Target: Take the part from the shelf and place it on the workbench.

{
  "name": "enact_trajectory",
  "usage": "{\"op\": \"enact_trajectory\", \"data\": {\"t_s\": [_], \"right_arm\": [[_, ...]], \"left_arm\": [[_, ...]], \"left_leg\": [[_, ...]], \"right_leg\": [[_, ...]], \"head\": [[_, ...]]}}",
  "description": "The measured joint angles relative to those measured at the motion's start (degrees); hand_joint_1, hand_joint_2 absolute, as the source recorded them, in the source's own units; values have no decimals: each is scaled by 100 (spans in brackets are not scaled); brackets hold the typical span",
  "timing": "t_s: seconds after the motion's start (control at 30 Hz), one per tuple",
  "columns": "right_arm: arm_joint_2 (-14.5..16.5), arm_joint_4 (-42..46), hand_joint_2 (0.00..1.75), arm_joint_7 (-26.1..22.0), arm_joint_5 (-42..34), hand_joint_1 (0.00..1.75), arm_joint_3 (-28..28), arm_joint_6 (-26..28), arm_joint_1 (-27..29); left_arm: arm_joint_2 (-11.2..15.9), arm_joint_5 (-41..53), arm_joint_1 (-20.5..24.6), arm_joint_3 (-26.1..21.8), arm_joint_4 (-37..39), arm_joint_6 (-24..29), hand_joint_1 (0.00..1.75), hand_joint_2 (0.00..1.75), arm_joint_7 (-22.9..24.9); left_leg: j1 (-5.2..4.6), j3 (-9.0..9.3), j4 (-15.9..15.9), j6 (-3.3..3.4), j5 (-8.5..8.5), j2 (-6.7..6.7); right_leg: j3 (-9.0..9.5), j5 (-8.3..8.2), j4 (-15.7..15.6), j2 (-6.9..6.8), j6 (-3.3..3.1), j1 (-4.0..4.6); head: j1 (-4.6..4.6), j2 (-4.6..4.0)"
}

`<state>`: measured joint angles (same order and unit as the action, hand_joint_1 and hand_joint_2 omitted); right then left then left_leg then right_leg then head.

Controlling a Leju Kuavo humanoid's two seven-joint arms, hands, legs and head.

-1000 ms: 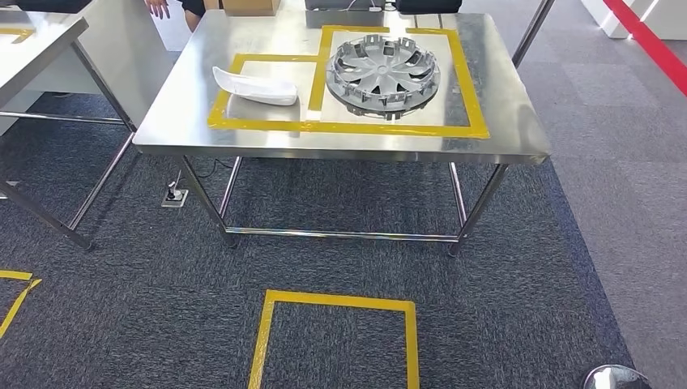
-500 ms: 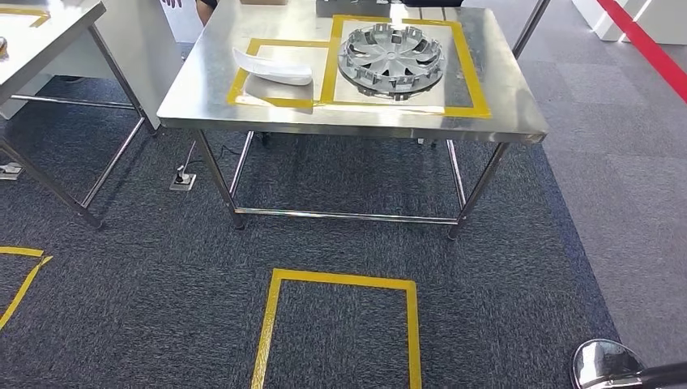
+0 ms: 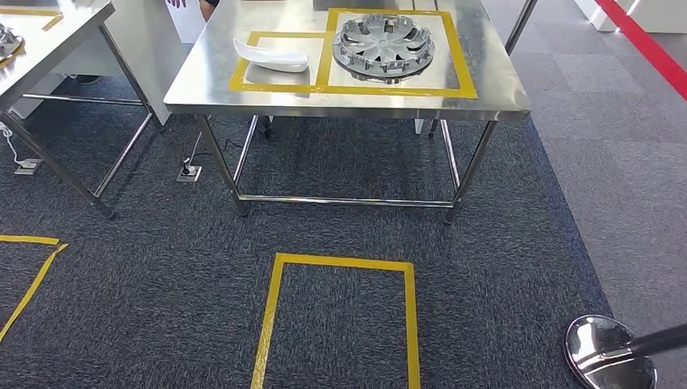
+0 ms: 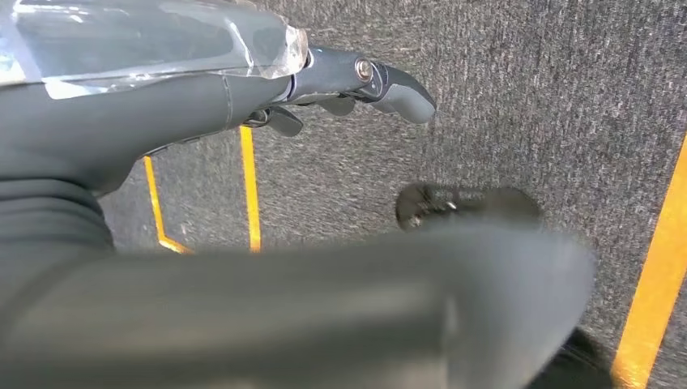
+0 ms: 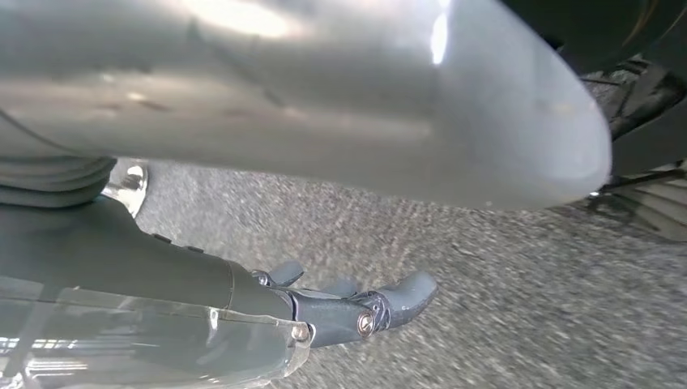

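A white curved part (image 3: 271, 55) lies on the steel workbench (image 3: 348, 105) inside a small yellow-taped rectangle. Beside it, in a larger taped square, sits a silver wheel cover (image 3: 384, 46). The bench stands some way ahead of me across dark carpet. My left hand (image 4: 162, 105) hangs over the carpet with its fingers (image 4: 397, 85) stretched out and nothing in it. My right hand (image 5: 243, 300) also hangs over the carpet, its fingers (image 5: 405, 296) extended and holding nothing.
A second steel table (image 3: 57, 36) stands at the left with a silver piece (image 3: 8, 40) on it. A yellow tape square (image 3: 340, 263) marks the floor before me. A chrome post base (image 3: 609, 352) sits at the lower right. A person (image 3: 190, 4) stands beyond the bench.
The whole picture has shifted: the camera has moved back, so the workbench sits farther off and higher, and more of the chrome post base and left table shows.
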<state>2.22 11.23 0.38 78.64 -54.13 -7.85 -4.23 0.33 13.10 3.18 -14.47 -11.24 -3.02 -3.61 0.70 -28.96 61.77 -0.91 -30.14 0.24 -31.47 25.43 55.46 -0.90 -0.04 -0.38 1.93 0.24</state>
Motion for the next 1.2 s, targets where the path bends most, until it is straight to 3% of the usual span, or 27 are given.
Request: {"op": "enact_trajectory", "data": {"t_s": [0.03,0.07,0.2,0.27,0.33,0.37,0.43,0.5,0.8,0.93,1.2], "right_arm": [[2,1,0,56,-26,0,-25,4,-4],[3,2,0,108,-46,0,-52,11,-9],[-5,2,175,241,-114,0,-149,66,-10],[-16,2,175,254,-158,0,-180,62,-8],[-45,7,175,258,-276,0,-149,60,9],[-58,13,175,261,-382,0,-96,64,24],[-76,32,175,266,-672,0,57,84,61],[-82,55,175,267,-1002,0,235,112,100],[-128,222,175,209,-2538,0,1226,263,318],[-141,315,0,178,-3226,0,1729,325,435],[-163,497,0,123,-4525,0,2694,450,644]], "left_arm": [[-4,-43,4,-36,-1,-8,0,175,-40],[-8,-93,6,-76,-2,-27,0,175,-88],[-28,-253,-24,-256,1,-148,0,175,-192],[-37,-299,-33,-332,1,-240,0,175,-231],[-54,-339,-39,-368,-1,-299,0,175,-248],[-60,-360,-47,-373,-6,-308,0,175,-245],[-66,-398,-73,-372,-19,-298,0,175,-232],[-66,-440,-105,-364,-39,-278,0,175,-206],[-66,-635,-312,-136,-208,-159,0,175,-85],[-68,-725,-414,30,-309,-94,0,0,-33],[-66,-887,-591,368,-515,22,0,0,66]], "left_leg": [[0,236,-373,18,-54,-4],[-4,363,-600,44,-125,-9],[-12,335,-697,128,-160,9],[-30,324,-696,182,-124,26],[-50,322,-688,207,-105,38],[-61,320,-683,212,-102,41],[-75,310,-670,217,-101,45],[-77,294,-665,219,-100,46],[-68,230,-665,210,-95,44],[-66,225,-665,204,-89,44],[-66,222,-665,203,-84,44]], "right_leg": [[-41,-21,51,-1,31,9],[-67,-40,85,-3,62,18],[-132,100,101,-2,21,21],[-132,114,85,1,7,16],[-132,-28,63,4,-44,7],[-129,-108,48,5,-29,-2],[-128,-234,21,9,92,-22],[-136,-233,14,12,188,-32],[-208,-230,30,12,186,-20],[-216,-230,34,12,184,-19],[-219,-231,37,12,183,-19]], "head": [[-2,0],[-3,0],[-15,0],[-16,0],[-16,0],[-15,0],[-13,0],[-12,0],[-11,0],[-10,0],[-10,0]]}}
